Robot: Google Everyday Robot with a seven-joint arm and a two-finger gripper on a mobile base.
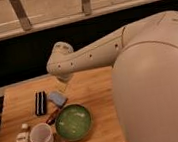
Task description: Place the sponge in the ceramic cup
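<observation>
Camera view: grainy wooden table (96, 92) with a smooth white arm (94, 52) stretched over it.
Sponge (58, 98): soft light-blue pad with rounded corners, lying flat between the black ribbed block (40, 103) and the glossy green bowl (73, 122), long axis slanting toward the bowl.
Ceramic cup (41, 135): plain white, round, upright, just left of the bowl.
Gripper (65, 82): hangs under the arm's end, high above the table. Its opening and any hold cannot be told.

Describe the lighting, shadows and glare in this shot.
Camera view: warm, dim light on the wooden table; a dark band behind it; the arm's pale shell is brightest, with no harsh glare; the gripper hangs in shadow high above the table; there is a faint sheen inside the green bowl.
</observation>
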